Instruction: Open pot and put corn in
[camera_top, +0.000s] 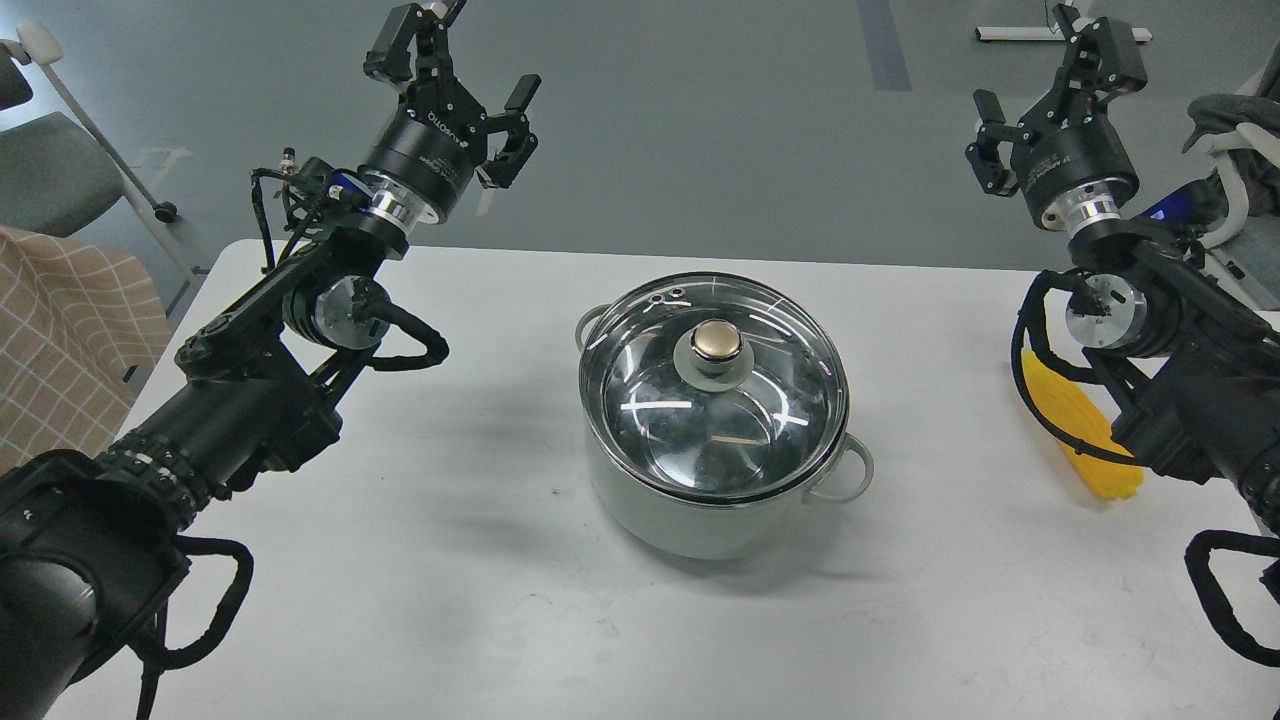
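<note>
I see a white table (450, 600) in front of me. The pot (700, 515) sits near the middle of it. It is round and pale grey-green, with a small loop handle (845, 470) on its right side and another one peeking out at the back left. The glass lid (712, 395) is on top of the pot, so the pot is closed. The lid has a shiny brass-coloured knob (717, 340) in its middle (I can see the steel inside of the pot through the glass).

The corn (1085, 435) lies on the table far over on the right, well apart from the pot. It is bright yellow. My right arm (1180, 370) and a black cable cross in front of it, so I only see part of it.

My left gripper (465, 85) is up high past the back edge of the table, to the left of the pot. Its fingers are spread wide apart and there is nothing between them.

My right gripper (1060, 80) is up high too, past the back right part of the table. Its fingers are also spread apart and hold nothing. Neither gripper touches the pot, the lid or the corn.

A grey chair (50, 170) stands on the floor at the far left, and a checked cloth (60, 340) hangs beside the table there.
</note>
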